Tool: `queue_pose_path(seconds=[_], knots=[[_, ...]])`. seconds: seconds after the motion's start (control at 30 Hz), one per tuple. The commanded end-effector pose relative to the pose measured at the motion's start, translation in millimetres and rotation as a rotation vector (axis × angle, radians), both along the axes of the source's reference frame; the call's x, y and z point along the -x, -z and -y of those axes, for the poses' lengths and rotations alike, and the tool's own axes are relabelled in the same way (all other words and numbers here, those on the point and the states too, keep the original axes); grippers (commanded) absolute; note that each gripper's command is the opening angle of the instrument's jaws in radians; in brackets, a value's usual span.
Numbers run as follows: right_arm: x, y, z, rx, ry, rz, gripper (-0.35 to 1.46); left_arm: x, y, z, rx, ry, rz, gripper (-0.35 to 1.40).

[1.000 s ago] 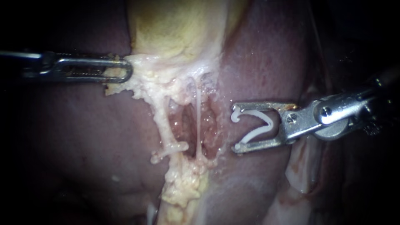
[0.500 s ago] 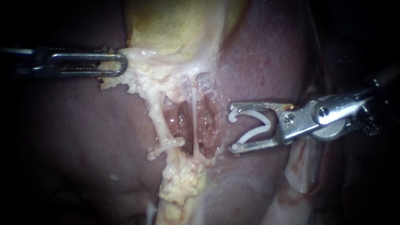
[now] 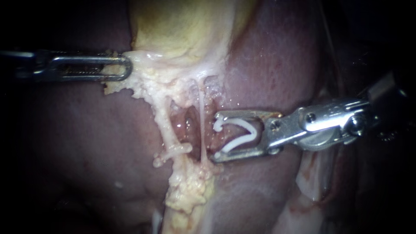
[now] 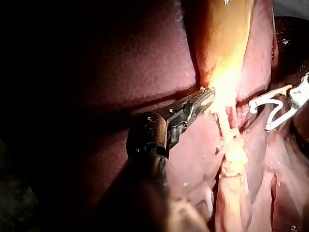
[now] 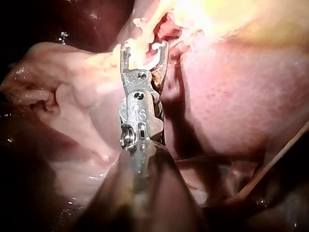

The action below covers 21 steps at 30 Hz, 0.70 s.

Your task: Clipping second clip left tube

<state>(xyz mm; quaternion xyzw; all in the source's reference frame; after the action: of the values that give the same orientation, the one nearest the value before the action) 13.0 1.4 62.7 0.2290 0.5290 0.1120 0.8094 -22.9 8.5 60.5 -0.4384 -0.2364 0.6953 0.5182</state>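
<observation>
Two pale tubes run down from the gallbladder. The thicker left tube has a whitish crosswise piece low on it that looks like a clip. The thin right tube stands just beside it. My left instrument has its jaws shut on the fatty tissue at the gallbladder's base, also seen in the left wrist view. My right instrument holds an open white clip between its spread jaws, tips just right of the thin tube and around neither tube. The right wrist view shows the same instrument.
Dark red liver lies on both sides of the tubes. Between the two tubes is a raw reddish pocket. Yellow fatty tissue hangs below them. Pale folds of tissue lie under my right instrument's shaft.
My right instrument has moved left with the open clip, from over the liver to right beside the thin tube. My left instrument drew the tissue slightly left, then held still.
</observation>
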Motion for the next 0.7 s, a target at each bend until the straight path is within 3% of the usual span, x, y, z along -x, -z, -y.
queue_pose_path(seconds=[0.03, 0.4, 0.7], knots=[[-0.3, -0.3, 0.2, -0.015, -0.001, -0.003, 0.5, 0.0, 0.0, 0.0, 0.0, 0.001, -0.001, -0.35], [-3.1, -4.9, 1.6, -0.12, -0.021, -0.009, 0.5, -0.1, 0.4, 0.1, 0.004, 0.0, -0.002, -0.35], [-3.3, -7.4, 0.5, -0.195, -0.048, -0.036, 0.5, 0.1, 0.8, 0.3, 0.003, 0.001, 0.001, -0.35]])
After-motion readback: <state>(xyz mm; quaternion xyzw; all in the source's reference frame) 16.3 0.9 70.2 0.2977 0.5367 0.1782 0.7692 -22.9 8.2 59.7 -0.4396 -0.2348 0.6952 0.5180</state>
